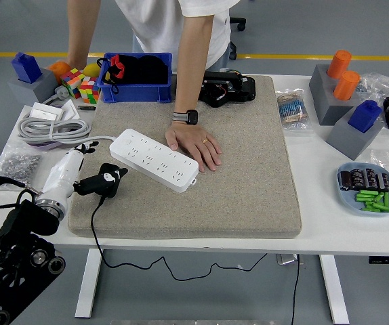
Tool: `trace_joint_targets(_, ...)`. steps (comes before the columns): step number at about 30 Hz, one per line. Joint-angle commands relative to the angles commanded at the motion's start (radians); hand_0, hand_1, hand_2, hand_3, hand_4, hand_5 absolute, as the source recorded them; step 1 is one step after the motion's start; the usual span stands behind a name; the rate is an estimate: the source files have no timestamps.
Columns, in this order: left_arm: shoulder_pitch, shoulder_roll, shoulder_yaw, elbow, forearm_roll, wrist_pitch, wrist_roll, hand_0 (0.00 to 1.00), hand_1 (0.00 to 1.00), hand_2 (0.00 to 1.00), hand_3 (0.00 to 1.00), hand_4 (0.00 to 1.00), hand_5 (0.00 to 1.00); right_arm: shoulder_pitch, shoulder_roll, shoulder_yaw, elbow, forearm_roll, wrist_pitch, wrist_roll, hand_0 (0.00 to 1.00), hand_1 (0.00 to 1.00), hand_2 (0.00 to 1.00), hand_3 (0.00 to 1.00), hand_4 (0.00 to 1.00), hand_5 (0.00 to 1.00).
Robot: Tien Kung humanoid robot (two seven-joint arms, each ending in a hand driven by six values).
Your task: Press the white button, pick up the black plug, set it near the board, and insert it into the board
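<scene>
Black plug [106,180], flat and corded, lies under the left robot hand's [99,181] thumb.

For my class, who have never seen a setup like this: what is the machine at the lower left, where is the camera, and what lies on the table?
The camera sits high on a humanoid robot, looking down over a white table. The black arm at the lower left is the robot's left arm; its left hand is open and still moving, its thumb over the black plug. The right arm is out of view. On the grey mat lies a white power strip. A person opposite presses a hand beside it. Around stand a blue bin and small parts.
</scene>
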Motion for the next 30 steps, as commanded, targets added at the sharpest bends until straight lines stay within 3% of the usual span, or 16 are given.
trace_joint_targets(10, -0.011, -0.026, 0.032, 0.030, 0.059, 0.004, 0.071, 0.907, 0.925, 0.914, 0.921, 0.998, 0.579, 0.000, 0.001, -0.006, 0.000, 0.003, -0.001, 0.001, 0.619, 0.585, 0.585, 0.584, 0.658, 0.403)
trace_joint_targets(14, -0.017, -0.034, 0.040, 0.048, 0.071, -0.003, 0.072, 0.907, 0.925, 0.914, 0.921, 0.998, 0.579, -0.003, 0.001, -0.007, -0.001, 0.003, -0.002, 0.003, 0.619, 0.585, 0.585, 0.584, 0.658, 0.403)
trace_joint_targets(15, -0.019, -0.036, 0.042, 0.054, 0.075, -0.003, 0.072, 0.901, 0.910, 0.906, 0.922, 0.998, 0.494, -0.004, 0.001, -0.007, -0.001, 0.004, -0.003, 0.004, 0.619, 0.585, 0.584, 0.583, 0.658, 0.403)
trace_joint_targets(20, -0.031, -0.046, 0.055, 0.075, 0.093, 0.002, 0.072, 0.901, 0.910, 0.906, 0.922, 0.998, 0.494, -0.005, 0.002, -0.006, 0.000, 0.004, -0.004, 0.006, 0.619, 0.585, 0.584, 0.583, 0.658, 0.403)
trace_joint_targets(21, -0.034, -0.047, 0.057, 0.078, 0.098, 0.001, 0.072, 0.897, 0.898, 0.898, 0.919, 0.998, 0.444, -0.004, 0.002, -0.005, 0.000, 0.004, -0.004, 0.006, 0.619, 0.583, 0.584, 0.583, 0.657, 0.403)
trace_joint_targets(26, -0.050, -0.058, 0.067, 0.101, 0.122, -0.007, 0.072, 0.897, 0.898, 0.898, 0.919, 0.998, 0.444, -0.004, 0.004, 0.000, 0.000, 0.004, -0.005, 0.007, 0.619, 0.583, 0.584, 0.583, 0.657, 0.403)
trace_joint_targets(27, -0.052, -0.061, 0.068, 0.108, 0.126, -0.006, 0.072, 0.886, 0.894, 0.895, 0.913, 0.998, 0.387, -0.004, 0.005, 0.001, 0.001, 0.003, -0.005, 0.007, 0.620, 0.583, 0.583, 0.584, 0.657, 0.403)
trace_joint_targets(30, -0.057, -0.066, 0.073, 0.126, 0.129, -0.002, 0.072, 0.886, 0.894, 0.895, 0.913, 0.998, 0.387, -0.006, 0.006, 0.004, 0.000, 0.003, -0.006, 0.008, 0.620, 0.583, 0.583, 0.584, 0.657, 0.403)
